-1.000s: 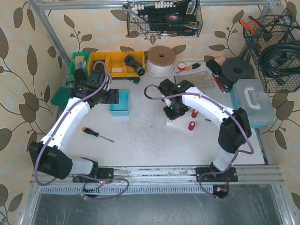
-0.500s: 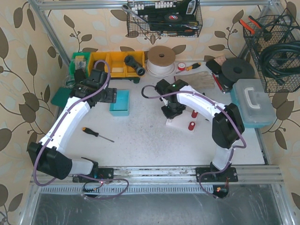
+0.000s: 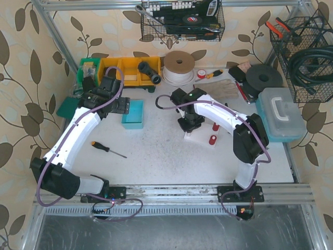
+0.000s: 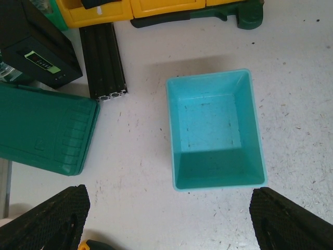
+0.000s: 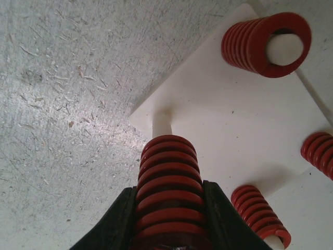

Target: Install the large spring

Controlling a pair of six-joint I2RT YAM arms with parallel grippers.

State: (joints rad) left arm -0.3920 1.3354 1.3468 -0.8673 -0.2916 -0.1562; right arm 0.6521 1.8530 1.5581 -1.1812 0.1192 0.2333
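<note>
The right gripper (image 5: pixel 169 221) is clamped on the large spring (image 5: pixel 167 174), one dark finger on each flank of the red coils near their rear end, so the free end sticks out ahead of the jaws. The spring's long axis runs straight out along the line of the fingers, and its free end points at a bare white peg (image 5: pixel 162 122) near the corner of the white base plate (image 5: pixel 229 114). The coil mouth sits right at the peg's tip, but whether it has begun to slide on cannot be told. The step in hand looks like the seating itself: spring lined up with post, not yet pushed home. The next move probably calls for keeping the axis true to the peg and pressing along it — any tilt could catch a coil on the tip. Smaller red springs (image 5: pixel 260 44) sit elsewhere on the plate, at least two on their own pegs. Well apart, the left gripper (image 4: pixel 169 229) hangs with its jaws spread wide and empty over a teal bin (image 4: pixel 216 169).
</note>
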